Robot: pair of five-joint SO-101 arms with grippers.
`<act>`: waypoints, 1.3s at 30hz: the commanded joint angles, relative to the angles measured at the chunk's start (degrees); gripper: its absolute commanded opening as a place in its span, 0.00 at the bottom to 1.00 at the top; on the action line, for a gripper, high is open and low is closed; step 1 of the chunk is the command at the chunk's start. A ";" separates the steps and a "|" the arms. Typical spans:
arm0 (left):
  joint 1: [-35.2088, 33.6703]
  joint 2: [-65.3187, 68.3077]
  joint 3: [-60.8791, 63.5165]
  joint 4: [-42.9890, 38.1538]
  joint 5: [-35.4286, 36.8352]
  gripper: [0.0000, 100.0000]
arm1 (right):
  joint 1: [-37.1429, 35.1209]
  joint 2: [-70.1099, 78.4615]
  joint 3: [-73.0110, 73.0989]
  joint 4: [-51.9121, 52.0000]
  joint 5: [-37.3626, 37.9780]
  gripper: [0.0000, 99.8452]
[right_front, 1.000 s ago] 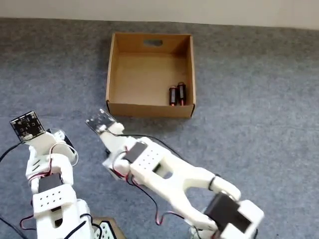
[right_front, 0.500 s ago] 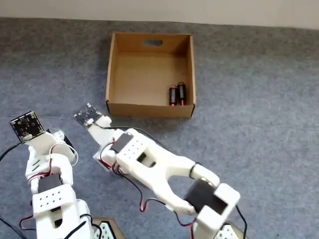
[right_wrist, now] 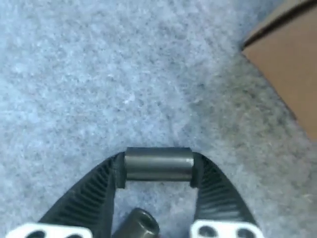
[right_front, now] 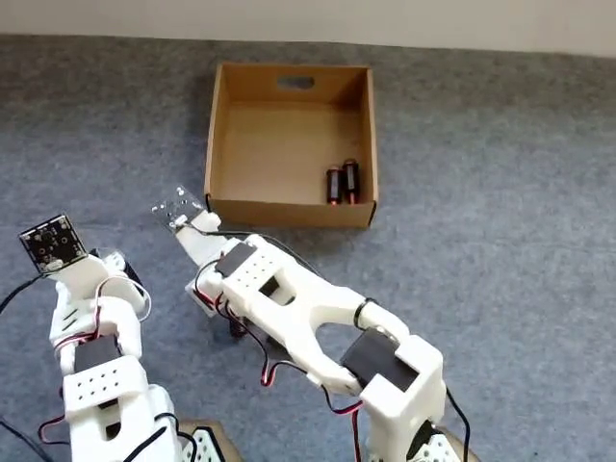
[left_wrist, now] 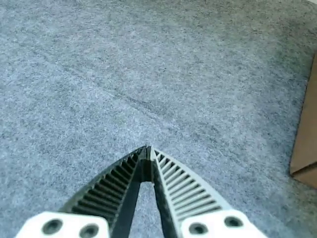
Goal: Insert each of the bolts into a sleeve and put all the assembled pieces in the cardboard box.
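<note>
My right gripper (right_wrist: 158, 167) is shut on a dark cylindrical sleeve (right_wrist: 158, 161), held crosswise between its fingertips just above the grey carpet. A second dark cylindrical piece (right_wrist: 142, 223) shows close under the gripper; I cannot tell whether it is a bolt or a sleeve. The right arm (right_front: 279, 298) stretches across the carpet in front of the cardboard box (right_front: 219, 125), whose corner (right_wrist: 292, 59) shows in the right wrist view. Two assembled pieces (right_front: 342, 181) lie in the box's near right corner. My left gripper (left_wrist: 147, 149) is shut with nothing in it, over bare carpet.
The left arm (right_front: 91, 318) stands at the near left of the high view, apart from the right arm. The box's edge (left_wrist: 304, 148) shows in the left wrist view. Open carpet lies to the right of the box and the right arm.
The right arm has swung to the left, its wrist end shifting left and slightly nearer the box's front left corner. The left arm has kept still.
</note>
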 commanded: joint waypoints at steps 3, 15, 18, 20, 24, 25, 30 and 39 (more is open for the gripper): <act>-0.13 -0.04 -2.15 -1.05 0.35 0.02 | 0.57 -0.48 -3.03 -0.40 0.44 0.07; -0.13 -0.04 -2.15 -1.05 0.35 0.02 | 5.49 -20.79 0.66 11.47 -7.21 0.07; -0.13 -0.04 -2.15 -1.05 0.35 0.02 | 11.38 -26.33 4.88 13.05 -11.43 0.07; -0.13 -0.04 -2.15 -1.05 0.35 0.02 | 16.66 -28.88 8.22 13.32 -11.52 0.07; -0.13 -0.04 -2.15 -1.05 0.35 0.02 | 29.76 -31.78 15.25 13.93 -10.02 0.07; -0.13 -0.04 -2.15 -1.05 0.35 0.02 | 32.22 -32.04 16.66 14.90 -7.74 0.07; -0.13 -0.04 -2.15 -1.05 0.35 0.02 | 38.90 -32.22 22.46 17.01 -0.79 0.07; -0.13 -0.04 -2.15 -1.05 0.35 0.02 | 43.38 -32.13 29.05 17.01 9.85 0.07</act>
